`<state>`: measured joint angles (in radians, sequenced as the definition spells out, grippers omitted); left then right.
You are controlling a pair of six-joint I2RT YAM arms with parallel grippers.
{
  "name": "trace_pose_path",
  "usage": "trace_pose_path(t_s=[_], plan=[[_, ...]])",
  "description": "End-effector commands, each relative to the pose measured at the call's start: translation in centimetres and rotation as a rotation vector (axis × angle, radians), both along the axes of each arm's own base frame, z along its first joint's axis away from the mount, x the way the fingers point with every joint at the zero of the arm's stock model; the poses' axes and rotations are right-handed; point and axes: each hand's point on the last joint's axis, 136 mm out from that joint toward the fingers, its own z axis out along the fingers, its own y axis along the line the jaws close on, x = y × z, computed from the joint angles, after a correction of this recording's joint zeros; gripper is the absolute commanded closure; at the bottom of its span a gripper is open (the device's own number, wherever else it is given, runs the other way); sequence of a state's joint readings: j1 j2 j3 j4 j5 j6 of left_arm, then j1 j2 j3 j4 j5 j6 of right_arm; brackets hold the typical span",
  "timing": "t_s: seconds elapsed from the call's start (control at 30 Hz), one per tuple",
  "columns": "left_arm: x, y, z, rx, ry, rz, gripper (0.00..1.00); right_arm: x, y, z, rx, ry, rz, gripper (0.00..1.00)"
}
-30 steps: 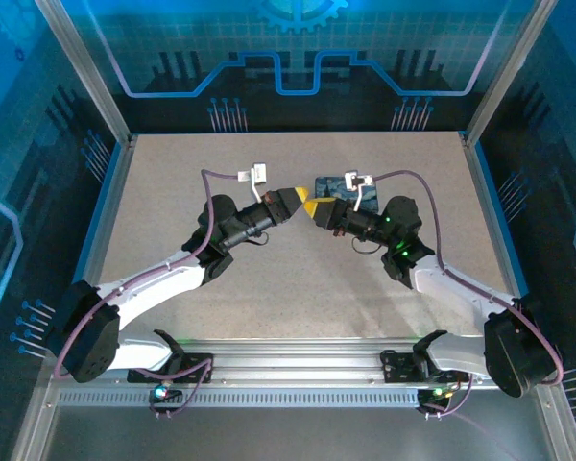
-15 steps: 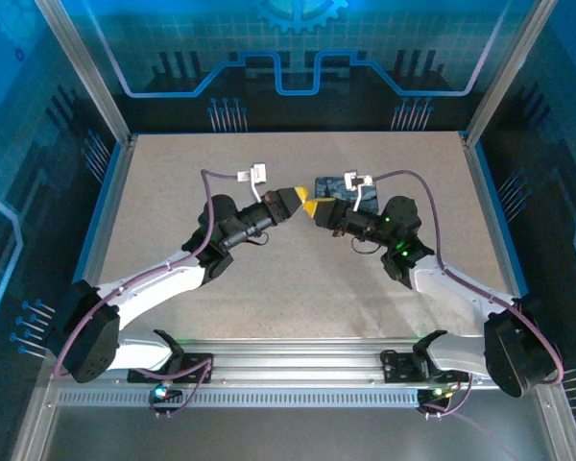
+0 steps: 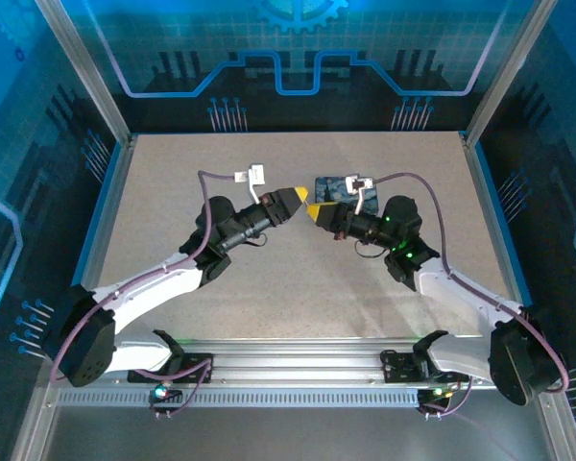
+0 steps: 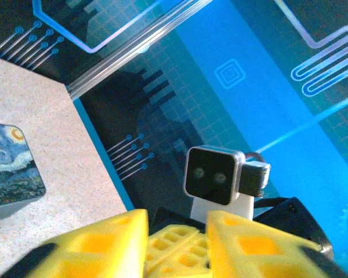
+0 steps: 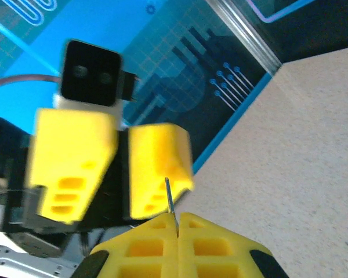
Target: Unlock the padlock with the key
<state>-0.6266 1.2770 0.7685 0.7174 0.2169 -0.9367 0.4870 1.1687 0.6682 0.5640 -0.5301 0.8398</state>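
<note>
My two grippers meet tip to tip above the middle of the table. The right gripper (image 5: pixel 177 218) (image 3: pixel 313 210) is shut on the key (image 5: pixel 169 196), a thin dark metal sliver that sticks straight out from between its yellow fingertips. The key's tip reaches the inner finger of the left gripper (image 5: pixel 123 174) (image 3: pixel 300 195). The left gripper (image 4: pixel 177 219) is open, with a dark gap between its fingers. Through that gap the left wrist view shows the right gripper's yellow latticed fingers (image 4: pixel 175 243). The padlock is out of view.
A dark-blue tin with a starry-night print (image 3: pixel 338 184) (image 4: pixel 11 165) lies flat on the speckled table (image 3: pixel 221 288) just behind the right gripper. Blue printed walls and metal posts close in the table on three sides.
The grippers stay tip to tip near the tin. The right arm's forearm has swung slightly right and its cable has shifted with it. No jaw movement is clear from above.
</note>
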Motion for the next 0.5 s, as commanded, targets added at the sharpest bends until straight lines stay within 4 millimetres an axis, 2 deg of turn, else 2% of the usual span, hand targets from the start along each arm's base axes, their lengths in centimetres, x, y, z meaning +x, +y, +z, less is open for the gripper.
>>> trace_pose_path(t_s=[0.0, 0.07, 0.2, 0.33, 0.4, 0.47], plan=[[-0.3, 1.1, 0.9, 0.028, -0.041, 0.042, 0.55, 0.0, -1.0, -0.3, -0.079, -0.016, -0.033, 1.0], [-0.1, 1.3, 0.3, 0.071, -0.03, 0.058, 0.47, -0.2, -1.5, -0.7, -0.111, -0.015, -0.048, 1.0], [0.5, 1.8, -1.5, 0.154, 0.025, 0.077, 0.39, -0.6, -2.4, -1.4, -0.176, -0.008, -0.076, 1.0], [1.9, 2.5, -4.0, 0.233, 0.122, 0.099, 0.33, -1.1, -3.2, -1.6, -0.24, -0.011, -0.093, 1.0], [2.6, 2.9, -5.4, 0.285, 0.174, 0.116, 0.23, -1.2, -3.6, -1.7, -0.263, -0.015, -0.107, 1.0], [3.4, 3.1, -6.7, 0.334, 0.234, 0.122, 0.2, -1.4, -3.9, -1.7, -0.283, -0.016, -0.119, 1.0]])
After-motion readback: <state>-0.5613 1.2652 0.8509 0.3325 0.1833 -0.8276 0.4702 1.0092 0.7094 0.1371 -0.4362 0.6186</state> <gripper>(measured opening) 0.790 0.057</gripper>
